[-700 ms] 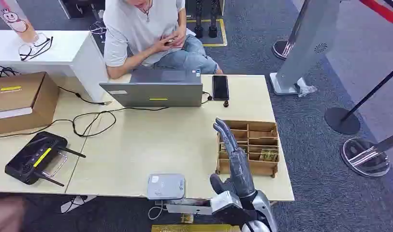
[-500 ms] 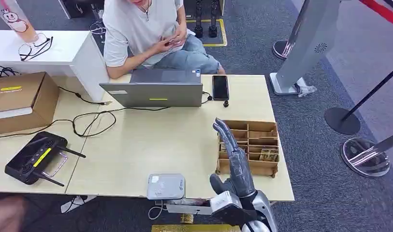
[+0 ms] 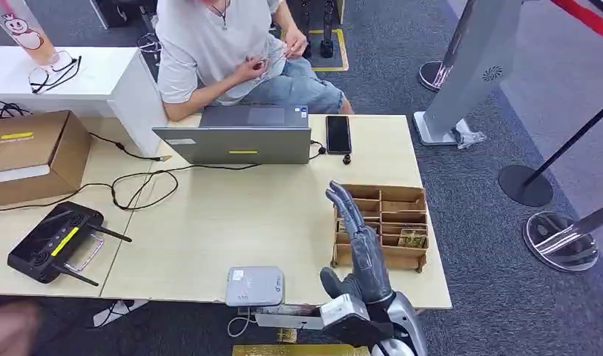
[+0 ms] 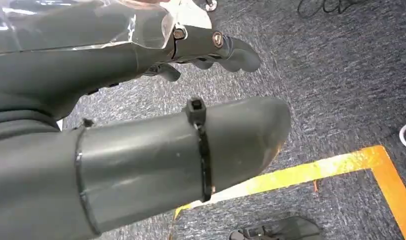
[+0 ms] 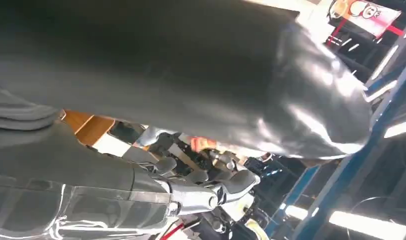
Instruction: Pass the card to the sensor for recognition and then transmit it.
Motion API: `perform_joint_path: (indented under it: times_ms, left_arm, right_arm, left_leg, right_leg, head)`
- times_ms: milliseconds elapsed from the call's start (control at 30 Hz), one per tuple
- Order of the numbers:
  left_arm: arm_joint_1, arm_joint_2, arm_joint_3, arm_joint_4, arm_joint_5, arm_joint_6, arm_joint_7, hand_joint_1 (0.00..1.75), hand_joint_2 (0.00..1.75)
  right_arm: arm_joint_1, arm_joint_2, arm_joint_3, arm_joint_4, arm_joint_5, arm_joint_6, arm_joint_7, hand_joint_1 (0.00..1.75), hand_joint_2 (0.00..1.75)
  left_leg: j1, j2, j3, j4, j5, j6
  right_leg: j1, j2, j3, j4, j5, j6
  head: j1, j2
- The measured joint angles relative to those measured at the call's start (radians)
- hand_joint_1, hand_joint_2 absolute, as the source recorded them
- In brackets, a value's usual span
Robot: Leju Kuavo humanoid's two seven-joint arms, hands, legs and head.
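The right hand [image 3: 357, 248] is seen raised above the near edge of the light wooden table [image 3: 231, 215], with its fingers stretched out straight and close together and nothing held in them; the thumb is spread to the side. It stands just in front of the left edge of the brown compartment box [image 3: 383, 222], partly covering that box's left cells. In the right wrist view the same hand [image 5: 210, 192] is seen with its fingers only slightly bent and nothing between them. The grey card sensor [image 3: 254, 286] lies at the near edge of the table, left of the box and near the right hand's thumb. Cards cannot be told apart inside the box's cells; something small and greenish is seen in a right-hand cell. In the left wrist view the left hand [image 4: 191, 50] hangs over grey carpet and a yellow floor line [image 4: 310, 172], its fingers loosely bent and nothing gripped. Beyond the box, at the table's far edge, an open laptop [image 3: 235, 137] and a black phone [image 3: 338, 133] are placed, with a seated person [image 3: 224, 52] behind them.
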Motion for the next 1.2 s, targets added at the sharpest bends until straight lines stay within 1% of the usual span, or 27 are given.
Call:
perform_joint_path:
  times_ms: [467, 733, 767, 833, 933, 1000, 1067, 1200]
  left_arm:
    - [-0.002, 0.000, 0.000, 0.000, -0.005, -0.001, 0.010, 0.00, 0.00]
    - [-0.002, -0.002, 0.000, 0.000, -0.018, 0.000, 0.013, 0.00, 0.00]
    - [-0.003, -0.002, -0.001, 0.000, -0.024, -0.003, 0.038, 0.00, 0.00]
    - [-0.010, -0.002, -0.001, 0.000, -0.024, -0.022, 0.106, 0.00, 0.00]
    - [-0.021, -0.001, -0.001, 0.000, -0.024, -0.033, 0.129, 0.00, 0.00]
    - [-0.026, -0.001, -0.001, 0.000, -0.024, -0.034, 0.132, 0.00, 0.00]
    - [-0.027, -0.001, -0.001, 0.000, -0.024, -0.034, 0.135, 0.00, 0.00]
    - [-0.027, -0.001, -0.001, 0.000, -0.027, -0.032, 0.135, 0.00, 0.00]
  right_arm:
    - [-0.011, 0.000, -0.006, -0.002, 0.025, 0.017, 0.003, 0.00, 0.00]
    - [-0.028, 0.000, -0.008, -0.002, 0.114, -0.005, 0.016, 0.00, 0.00]
    - [-0.033, 0.000, -0.008, -0.002, 0.124, -0.003, 0.019, 0.00, 0.00]
    - [-0.055, 0.000, -0.003, -0.002, 0.142, 0.011, 0.024, 0.00, 0.00]
    - [-0.095, 0.000, 0.013, 0.003, 0.175, 0.011, 0.034, 0.00, 0.00]
    - [-0.116, 0.000, 0.019, 0.012, 0.205, -0.009, 0.038, 0.00, 0.00]
    - [-0.139, 0.000, 0.026, 0.030, 0.240, -0.045, 0.039, 0.00, 0.00]
    - [-0.189, 0.000, 0.038, 0.083, 0.331, -0.140, 0.053, 0.00, 0.00]
  left_leg:
    - [0.000, 0.000, 0.000, 0.000, 0.000, 0.000]
    - [0.000, 0.000, 0.000, 0.000, 0.000, 0.000]
    - [0.000, 0.000, 0.000, 0.000, 0.000, 0.000]
    - [0.000, 0.000, 0.000, 0.000, 0.000, 0.000]
    - [0.000, 0.000, 0.000, 0.000, 0.000, 0.000]
    - [0.000, 0.000, 0.000, 0.000, 0.000, 0.000]
    - [0.000, 0.000, 0.000, 0.000, 0.000, 0.000]
    - [0.000, 0.000, 0.000, 0.000, 0.001, 0.000]
  right_leg:
    - [0.000, 0.000, 0.000, 0.000, 0.000, 0.000]
    - [0.000, 0.000, 0.000, 0.000, 0.000, 0.000]
    - [0.000, 0.000, 0.000, 0.000, 0.000, 0.000]
    - [0.000, 0.000, 0.000, 0.000, 0.000, 0.000]
    - [0.000, -0.001, 0.000, 0.000, 0.000, 0.000]
    - [0.000, -0.001, 0.001, 0.000, 0.000, 0.000]
    - [0.000, 0.000, 0.001, 0.000, 0.000, 0.000]
    - [0.000, 0.000, 0.001, 0.000, 0.000, 0.000]
  head:
    - [0.000, 0.000]
    - [0.000, 0.000]
    - [0.000, 0.000]
    - [0.000, 0.000]
    - [0.000, 0.000]
    - [0.000, 0.000]
    - [0.000, 0.000]
    - [0.000, 0.000]
